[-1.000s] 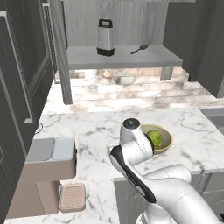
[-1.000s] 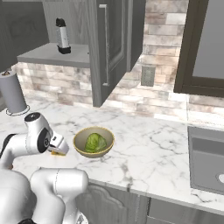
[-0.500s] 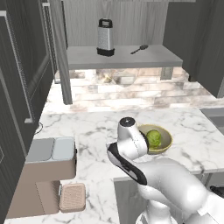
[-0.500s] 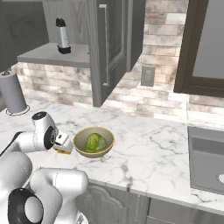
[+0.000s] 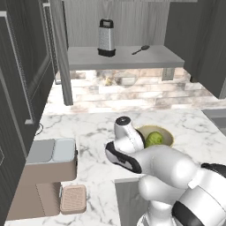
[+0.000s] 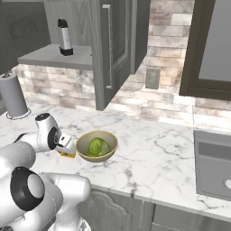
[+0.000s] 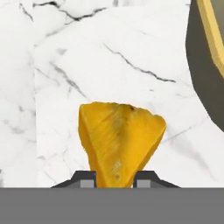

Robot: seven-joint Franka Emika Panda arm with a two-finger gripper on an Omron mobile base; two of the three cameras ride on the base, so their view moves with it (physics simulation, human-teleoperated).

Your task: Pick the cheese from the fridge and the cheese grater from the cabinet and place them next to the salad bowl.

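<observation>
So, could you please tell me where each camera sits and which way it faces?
Left base view: behind the arm's left, facing the cabinet with cheese grater; arm lower right.
Right base view: behind its right, facing counter and salad bowl; arm lower left.
Hand view: on the hand, looking along jaws shut on the cheese above marble.
Both base views share bowl and grater.

both base views look down from behind, sharing the salad bowl [image 5: 154, 137]; the hand view hangs close over the counter [image 7: 109, 57].
</observation>
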